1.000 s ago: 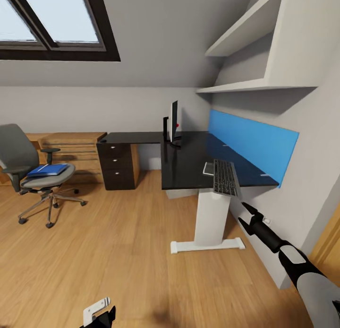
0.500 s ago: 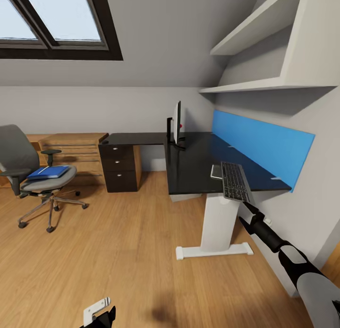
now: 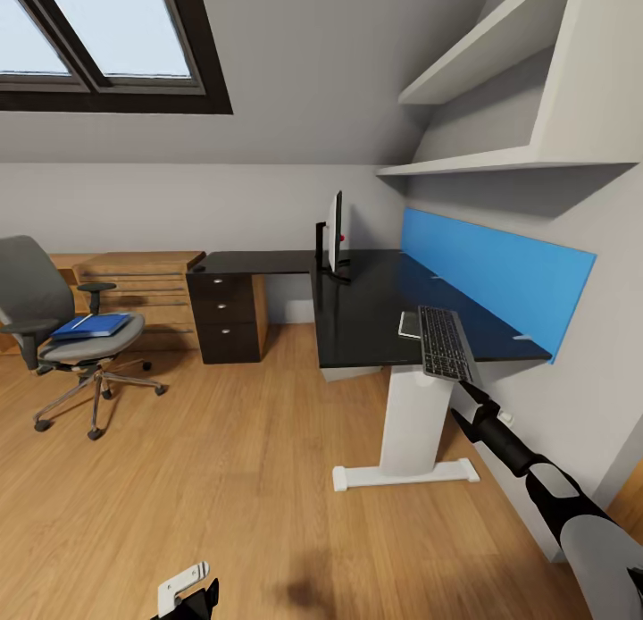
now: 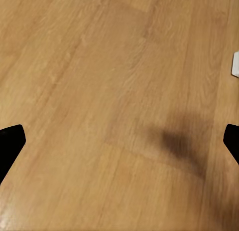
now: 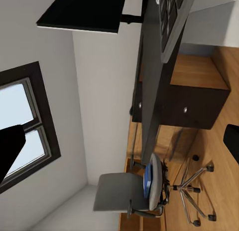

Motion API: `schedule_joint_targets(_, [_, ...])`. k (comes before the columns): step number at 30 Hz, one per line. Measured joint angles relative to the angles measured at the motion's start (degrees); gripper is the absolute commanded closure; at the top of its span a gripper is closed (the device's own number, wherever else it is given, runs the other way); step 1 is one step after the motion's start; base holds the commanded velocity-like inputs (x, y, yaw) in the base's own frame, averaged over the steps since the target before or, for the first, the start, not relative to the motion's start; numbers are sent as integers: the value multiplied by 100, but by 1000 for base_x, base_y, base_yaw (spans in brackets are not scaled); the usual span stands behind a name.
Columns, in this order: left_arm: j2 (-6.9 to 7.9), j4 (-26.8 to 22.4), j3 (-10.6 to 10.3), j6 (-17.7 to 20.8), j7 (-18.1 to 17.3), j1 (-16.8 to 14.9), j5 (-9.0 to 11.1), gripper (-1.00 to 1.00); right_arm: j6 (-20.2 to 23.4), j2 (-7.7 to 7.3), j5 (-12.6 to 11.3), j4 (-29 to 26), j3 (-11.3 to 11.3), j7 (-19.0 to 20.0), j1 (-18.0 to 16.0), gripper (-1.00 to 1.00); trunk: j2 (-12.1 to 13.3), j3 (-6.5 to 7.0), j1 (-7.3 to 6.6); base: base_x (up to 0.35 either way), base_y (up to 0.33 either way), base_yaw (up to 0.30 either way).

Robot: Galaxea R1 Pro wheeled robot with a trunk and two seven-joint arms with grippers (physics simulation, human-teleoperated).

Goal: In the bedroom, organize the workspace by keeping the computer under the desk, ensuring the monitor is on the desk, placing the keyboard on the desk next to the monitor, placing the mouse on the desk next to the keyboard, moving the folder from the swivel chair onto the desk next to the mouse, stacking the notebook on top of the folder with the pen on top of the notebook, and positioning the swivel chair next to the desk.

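Keyboard: the flat keyboard with dark grey keys on a silver base [image 3: 443, 342] lies on the L-shaped glossy black desk [image 3: 366, 303], and its near end juts past the desk edge. I judge a clumsy touch could tip it to the floor.
Small pale item: a thin pale rectangle [image 3: 409, 325] touches the keyboard's side; I cannot tell what it is.
Monitor: the thin flat screen on a slim black stand [image 3: 335, 234] stands edge-on at the far part of the desk, well apart from the keyboard. Sliding the keyboard toward it risks knocking the stand.
Right gripper: my right gripper [image 3: 470, 404] hangs just below the overhanging end, jaws spread, holding nothing. Rising from here, it could strike the keyboard from underneath.
Folder: the flat bright blue folder [image 3: 89, 324] rests on the grey upholstered swivel chair [image 3: 58, 321], far across the wooden floor [image 3: 223, 459].
Left gripper: my left gripper [image 4: 119, 141] faces the floor, jaws wide, empty.
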Motion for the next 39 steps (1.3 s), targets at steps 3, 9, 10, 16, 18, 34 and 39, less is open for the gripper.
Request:
schedule_joint_targets(3, [0,0,1,1,-1,0,0,-100,-13,2,3,-2,2,6,0,-100,0,0,0,0,0,0])
schedule_joint_targets(9, [0,0,2,3,2,0,0,-100,-23,8,6,3,3,7,0,-100,0,0,0,0,0,0])
schedule_joint_targets(10, [0,0,3,2,1,0,0,-100,-25,8,7,4,3,6,0,-100,0,0,0,0,0,0])
schedule_joint_targets(16, [0,1,4,4,2,0,0,-100,-45,9,16,5,10,1,0,-100,0,0,0,0,0,0])
schedule_joint_targets(18, [0,1,2,5,1,0,0,-100,-53,9,20,6,14,-1,0,-100,0,0,0,0,0,0])
schedule_joint_targets(34, [0,1,4,5,-2,1,0,-100,-305,150,16,-8,-24,-249,0,-100,0,0,0,0,0,0])
schedule_joint_targets(39, [0,2,3,5,-4,1,0,-100,-429,187,-11,1,-39,-369,0,-100,0,0,0,0,0,0])
